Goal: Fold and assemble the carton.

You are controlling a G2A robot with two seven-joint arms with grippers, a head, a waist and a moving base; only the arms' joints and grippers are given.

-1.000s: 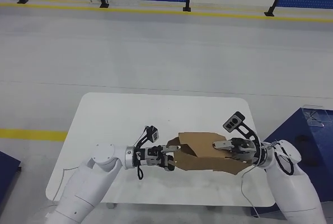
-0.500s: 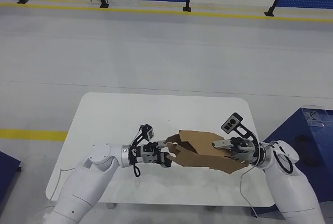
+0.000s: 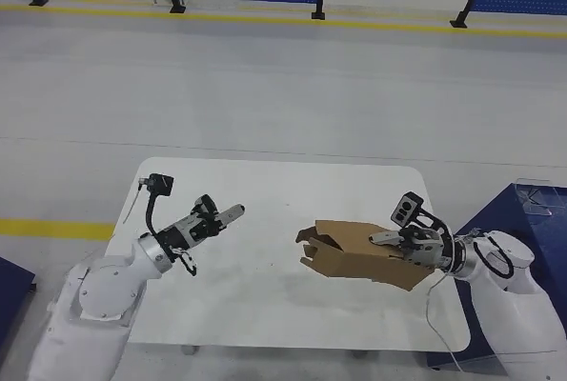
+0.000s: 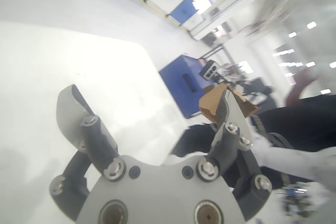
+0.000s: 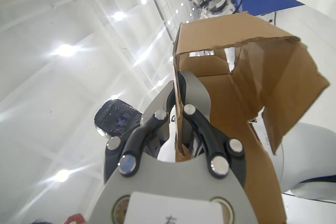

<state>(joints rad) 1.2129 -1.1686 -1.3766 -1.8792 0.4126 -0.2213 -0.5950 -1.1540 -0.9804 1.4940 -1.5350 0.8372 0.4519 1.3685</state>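
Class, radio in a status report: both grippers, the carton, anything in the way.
Left gripper open, off the carton. Right gripper shut on the carton's wall, flaps open, held over the table. Nothing between the grippers.

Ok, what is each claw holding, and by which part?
The right claw is clamped on the carton, pinching the edge of one side panel. The left claw is open and holds nothing.

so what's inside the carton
The carton shows only bare cardboard inside, plus one finger of the right gripper pinching its wall. Whatever lies behind the folded flap is hidden.
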